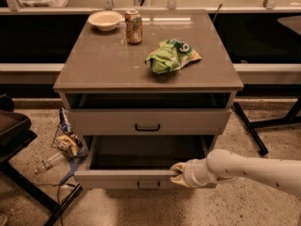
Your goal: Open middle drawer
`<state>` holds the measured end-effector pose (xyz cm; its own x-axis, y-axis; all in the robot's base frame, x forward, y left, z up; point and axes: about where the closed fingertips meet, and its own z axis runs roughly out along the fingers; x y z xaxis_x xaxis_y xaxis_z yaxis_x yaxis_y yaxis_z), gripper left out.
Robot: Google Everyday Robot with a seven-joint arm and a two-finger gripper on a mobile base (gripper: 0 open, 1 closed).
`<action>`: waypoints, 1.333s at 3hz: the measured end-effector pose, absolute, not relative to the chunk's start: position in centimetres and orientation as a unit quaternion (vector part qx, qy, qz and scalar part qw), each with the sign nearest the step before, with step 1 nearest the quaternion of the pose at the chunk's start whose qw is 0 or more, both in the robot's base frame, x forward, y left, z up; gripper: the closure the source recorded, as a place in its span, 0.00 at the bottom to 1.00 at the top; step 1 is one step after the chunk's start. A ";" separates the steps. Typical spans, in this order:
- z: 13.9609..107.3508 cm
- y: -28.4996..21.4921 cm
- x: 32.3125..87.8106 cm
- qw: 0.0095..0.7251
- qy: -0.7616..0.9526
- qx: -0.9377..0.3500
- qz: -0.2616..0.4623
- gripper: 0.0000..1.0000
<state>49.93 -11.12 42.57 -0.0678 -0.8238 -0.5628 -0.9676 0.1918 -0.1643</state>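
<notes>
The middle drawer (117, 178) is a wide, shallow grey-beige drawer. It stands pulled out from the cabinet, with its plain grey inside showing and a small black loop handle (148, 185) at the centre of its front. My gripper (178, 172) rests on the top edge of this drawer's front, just right of the handle. My white arm (249, 168) reaches in from the right. Above it, another drawer front (147, 121) with the same handle is closed.
On the cabinet top (103, 65) lie a green chip bag (170, 55), a soda can (133, 26) and a white bowl (105, 20). Litter and a bottle (66, 145) lie on the floor at the left, beside a dark chair (14, 135). A black table leg (249, 126) stands at the right.
</notes>
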 end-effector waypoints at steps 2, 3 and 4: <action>42.7 -11.6 48.6 0.266 0.724 -0.621 0.138 1.00; 43.1 -11.5 48.6 0.266 0.724 -0.621 0.139 1.00; 43.1 -11.5 48.6 0.266 0.724 -0.621 0.139 1.00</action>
